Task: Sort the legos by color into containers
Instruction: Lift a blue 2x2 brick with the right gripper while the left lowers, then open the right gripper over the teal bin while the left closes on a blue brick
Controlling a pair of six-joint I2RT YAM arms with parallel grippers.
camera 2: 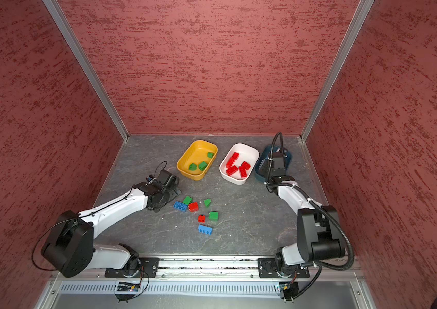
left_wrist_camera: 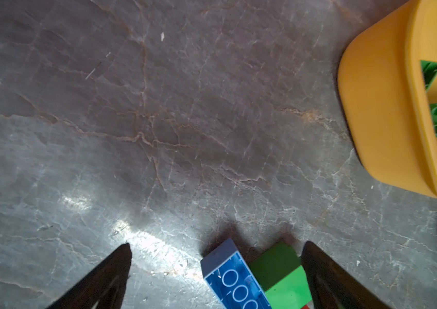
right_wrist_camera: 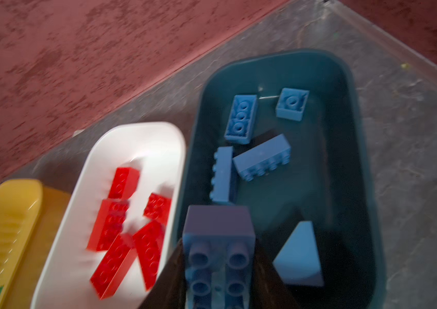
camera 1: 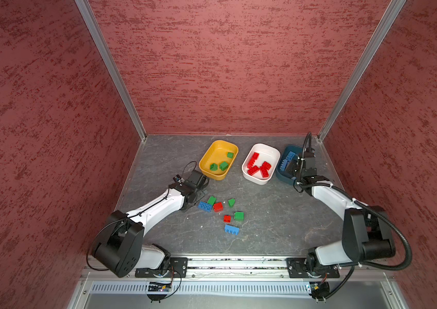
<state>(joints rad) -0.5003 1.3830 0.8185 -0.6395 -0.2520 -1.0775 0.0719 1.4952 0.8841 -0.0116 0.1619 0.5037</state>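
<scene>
Your right gripper (right_wrist_camera: 217, 256) pinches blue brick (right_wrist_camera: 218, 230) at 9 o'clock rim of teal tub (right_wrist_camera: 359, 139), left gripper (left_wrist_camera: 217, 244) spread; release early and it hits white tub (right_wrist_camera: 131, 133).

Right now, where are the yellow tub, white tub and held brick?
yellow tub (camera 1: 216, 153), in a top view, bare floor.
white tub (camera 1: 268, 153), in a top view, bare floor.
held brick (right_wrist_camera: 218, 240), right wrist view, studded face.

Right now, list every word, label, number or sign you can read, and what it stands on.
No readable text anywhere.
Studs of the held blue brick: too blurred to read.
Small circuit board below the front rail: too small to read.
</scene>
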